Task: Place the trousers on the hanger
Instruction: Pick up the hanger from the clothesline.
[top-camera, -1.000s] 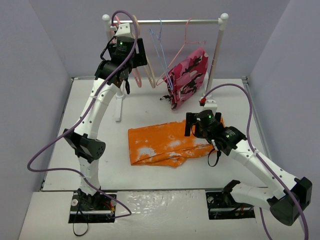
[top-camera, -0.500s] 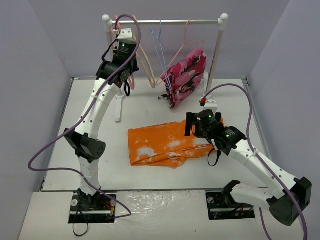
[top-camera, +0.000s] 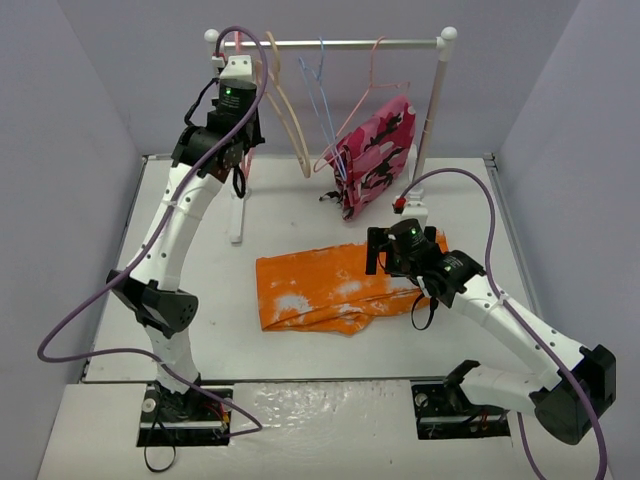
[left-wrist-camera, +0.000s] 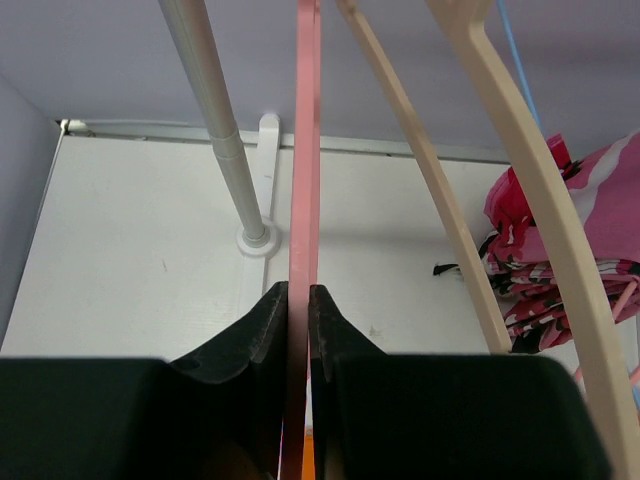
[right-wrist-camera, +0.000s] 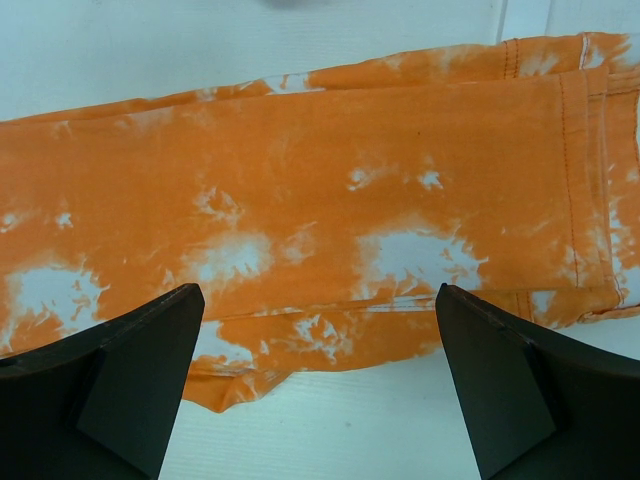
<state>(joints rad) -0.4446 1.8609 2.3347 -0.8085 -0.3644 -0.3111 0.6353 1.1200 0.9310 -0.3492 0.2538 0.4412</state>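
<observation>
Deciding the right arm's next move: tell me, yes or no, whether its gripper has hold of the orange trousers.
No, the right gripper hangs with its jaws wide apart above the trousers, and nothing is pinched between them.

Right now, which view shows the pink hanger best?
Left wrist: the pink hanger runs edge-on up the frame's middle, pinched by the left tool. Top external: the left arm covers nearly all of it at the end of the rail. Right wrist: none of it, only the trousers.
</observation>
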